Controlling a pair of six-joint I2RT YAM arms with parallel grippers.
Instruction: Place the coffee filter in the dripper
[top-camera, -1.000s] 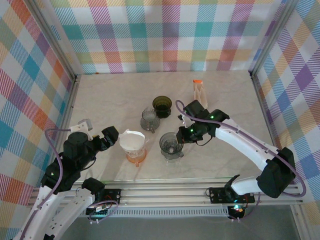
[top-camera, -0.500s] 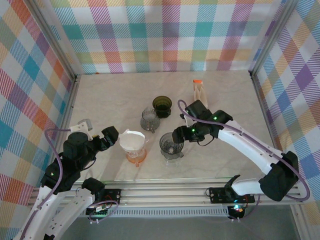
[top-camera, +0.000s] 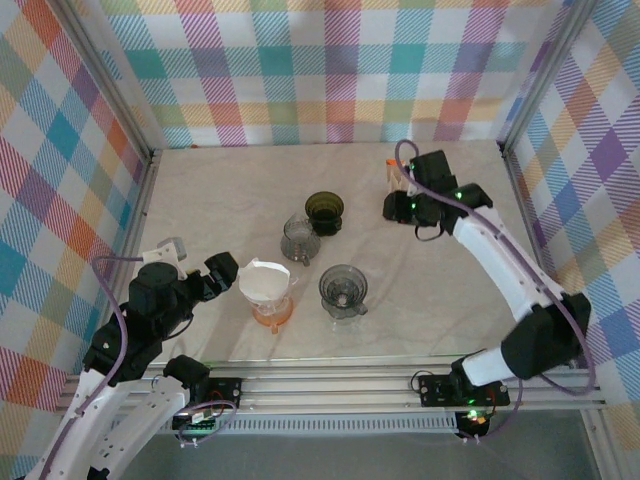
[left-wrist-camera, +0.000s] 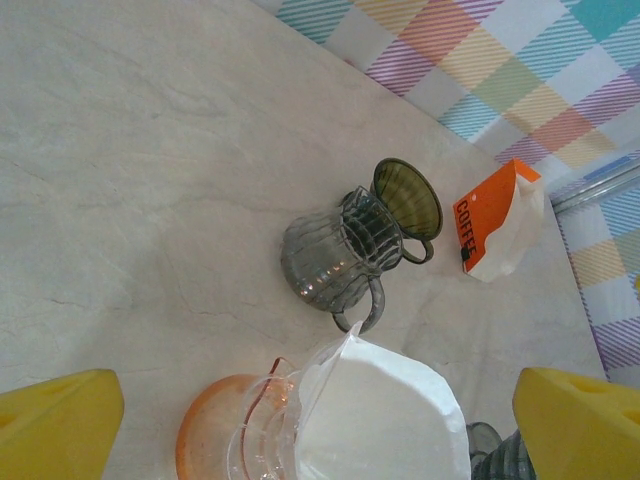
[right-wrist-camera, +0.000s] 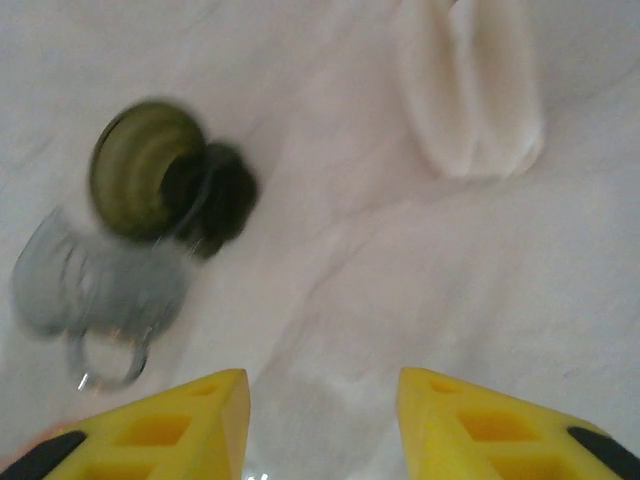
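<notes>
A white paper coffee filter (top-camera: 264, 281) (left-wrist-camera: 385, 420) sits opened in the clear orange dripper (top-camera: 270, 316) (left-wrist-camera: 210, 440) at the table's front. My left gripper (top-camera: 222, 272) (left-wrist-camera: 320, 425) stands wide open just left of it, one yellow finger on each side in the left wrist view, touching nothing. My right gripper (top-camera: 392, 208) (right-wrist-camera: 320, 405) hovers open over bare table at the back right, beside the orange-topped coffee bag (top-camera: 398, 176) (right-wrist-camera: 475, 95), with nothing between its fingers.
A smoky grey dripper (top-camera: 343, 291) stands right of the orange one. A ribbed grey pitcher (top-camera: 299, 240) (left-wrist-camera: 335, 255) (right-wrist-camera: 95, 285) and a dark green dripper (top-camera: 324, 212) (left-wrist-camera: 405, 195) (right-wrist-camera: 150, 170) sit mid-table. Plaid walls enclose three sides.
My right arm has swung away from the smoky grey dripper to the back right beside the coffee bag, its jaws opening then narrowing. The left arm has not moved.
</notes>
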